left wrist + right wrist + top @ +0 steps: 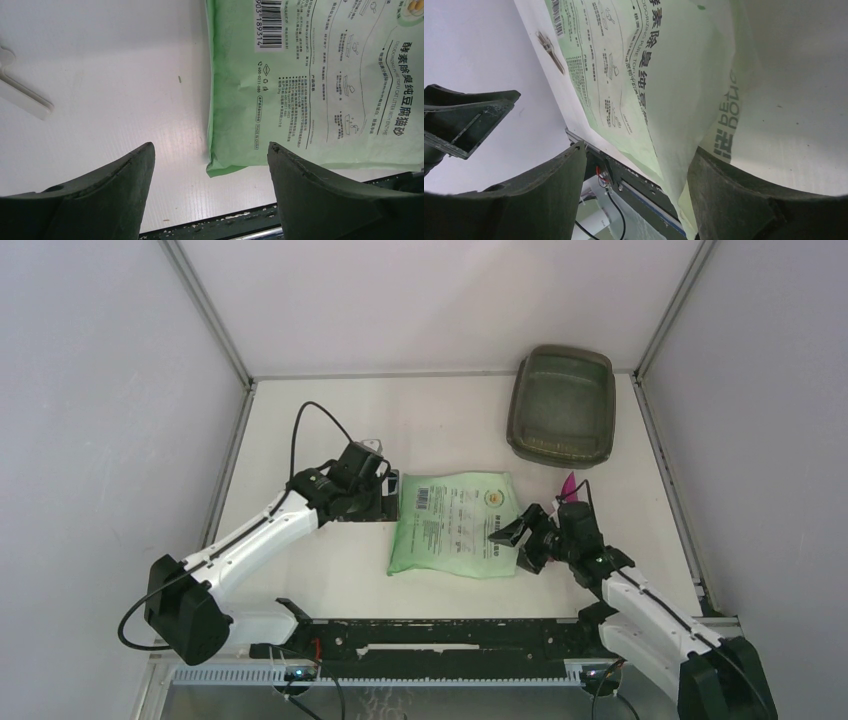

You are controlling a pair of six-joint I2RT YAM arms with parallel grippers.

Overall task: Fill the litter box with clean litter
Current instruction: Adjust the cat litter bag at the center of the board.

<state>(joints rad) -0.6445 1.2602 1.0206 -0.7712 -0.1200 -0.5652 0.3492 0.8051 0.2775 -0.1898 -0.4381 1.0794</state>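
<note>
Top external view: the green bag (455,523) is lying flat in the middle of the table (330,430), barcode end toward the left arm. The litter box (562,405) sits upright in the far right corner, only a little apart from the bag. The left gripper (392,495) is parked right at the bag's left edge. In the left wrist view its fingers (120,190) are spread wide, with the bag's near corner poking in between them, not pinched. The right gripper (512,538) is at the bag's right edge, also spread wide. The right wrist view shows the bag's edge running down between the fingers, close to one finger (749,200); can't tell if it touches. A bit of magenta scoop (568,484) peeks out just behind the right gripper.
</note>
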